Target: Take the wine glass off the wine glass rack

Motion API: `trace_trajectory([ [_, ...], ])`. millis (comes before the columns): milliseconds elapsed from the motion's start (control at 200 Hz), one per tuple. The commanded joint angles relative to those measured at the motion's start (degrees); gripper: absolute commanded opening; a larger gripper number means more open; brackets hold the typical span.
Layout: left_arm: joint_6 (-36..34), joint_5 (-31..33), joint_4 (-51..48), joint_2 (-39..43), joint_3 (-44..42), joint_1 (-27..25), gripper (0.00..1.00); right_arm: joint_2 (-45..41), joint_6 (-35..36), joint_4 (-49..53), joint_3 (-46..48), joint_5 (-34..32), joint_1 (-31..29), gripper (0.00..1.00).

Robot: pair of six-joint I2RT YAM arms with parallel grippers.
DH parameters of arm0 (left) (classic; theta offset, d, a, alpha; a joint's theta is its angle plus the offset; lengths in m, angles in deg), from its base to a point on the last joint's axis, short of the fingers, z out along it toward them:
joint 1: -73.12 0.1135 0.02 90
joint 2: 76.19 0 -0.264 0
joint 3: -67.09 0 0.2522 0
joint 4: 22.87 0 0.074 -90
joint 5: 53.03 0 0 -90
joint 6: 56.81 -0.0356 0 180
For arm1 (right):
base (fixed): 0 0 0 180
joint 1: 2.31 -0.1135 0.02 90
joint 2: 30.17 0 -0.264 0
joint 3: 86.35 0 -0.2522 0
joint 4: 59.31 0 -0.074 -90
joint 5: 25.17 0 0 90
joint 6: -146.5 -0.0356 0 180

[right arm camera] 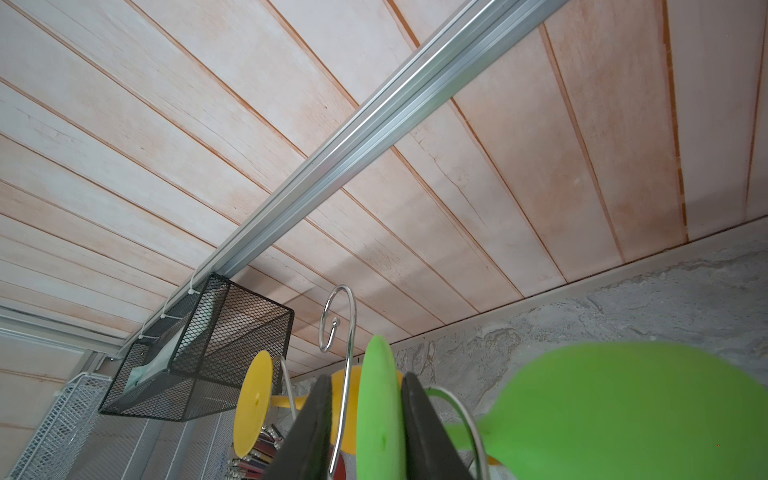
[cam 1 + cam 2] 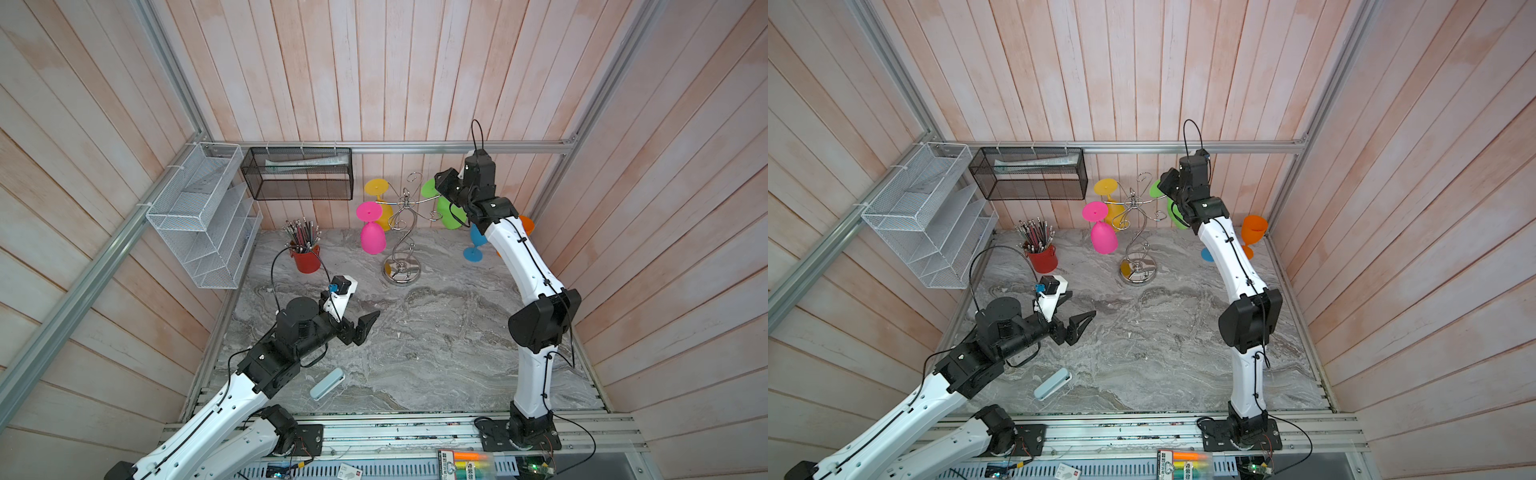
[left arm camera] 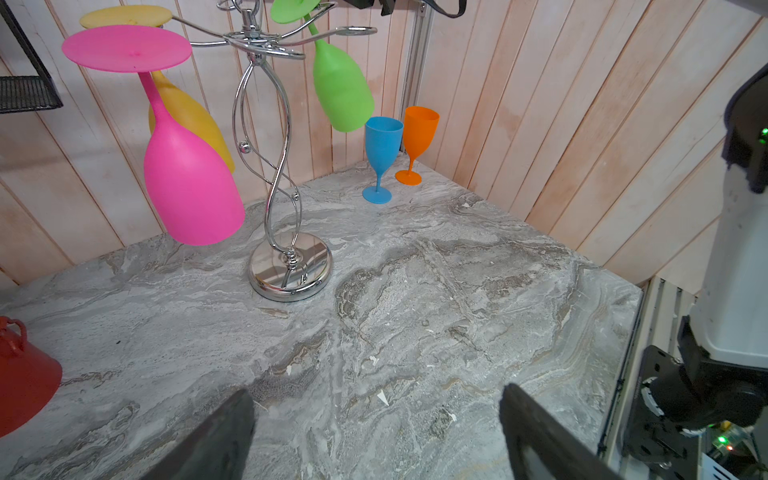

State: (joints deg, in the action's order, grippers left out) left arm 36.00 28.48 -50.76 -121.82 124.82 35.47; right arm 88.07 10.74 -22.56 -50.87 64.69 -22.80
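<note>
On the bench [image 2: 436, 353], the wine glass rack [image 2: 401, 271] is stood near the middle of the far edge. The green wine glass [image 2: 449, 214] is hung bowl-down on the arm toward the right edge, and a pink glass [image 2: 372, 239] and a yellow glass [image 2: 376, 186] are hung toward the left, while a blue glass [image 3: 382, 141] and an orange glass [image 3: 419, 124] are stood upright in the far right corner. The jaws of the right gripper [image 1: 365, 378] are closing around the green foot at the rack's top, and those of the left gripper [image 3: 376, 390] are held spread and empty over the bench's left half.
</note>
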Motion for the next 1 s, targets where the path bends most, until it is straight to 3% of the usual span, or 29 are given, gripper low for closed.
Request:
trace_trajectory([
  [0,-0.08,0.58,0.18,0.53,-0.46,-0.31,0.94,1.21,1.00,1.60,-1.69,0.45,-0.45,0.30],
  [370,-0.17,0.75,0.07,0.71,-0.46,-0.41,0.94,0.18,-2.90,1.40,1.48,2.48,0.58,0.24],
  [685,-0.17,0.85,0.08,1.07,-0.46,-0.59,0.94,-7.70,-13.26,-13.39,19.10,7.47,2.78,0.09],
  [995,-0.29,1.06,0.02,1.16,-0.46,-0.67,0.94,-9.37,-16.00,-16.73,21.01,9.53,2.94,0.05],
])
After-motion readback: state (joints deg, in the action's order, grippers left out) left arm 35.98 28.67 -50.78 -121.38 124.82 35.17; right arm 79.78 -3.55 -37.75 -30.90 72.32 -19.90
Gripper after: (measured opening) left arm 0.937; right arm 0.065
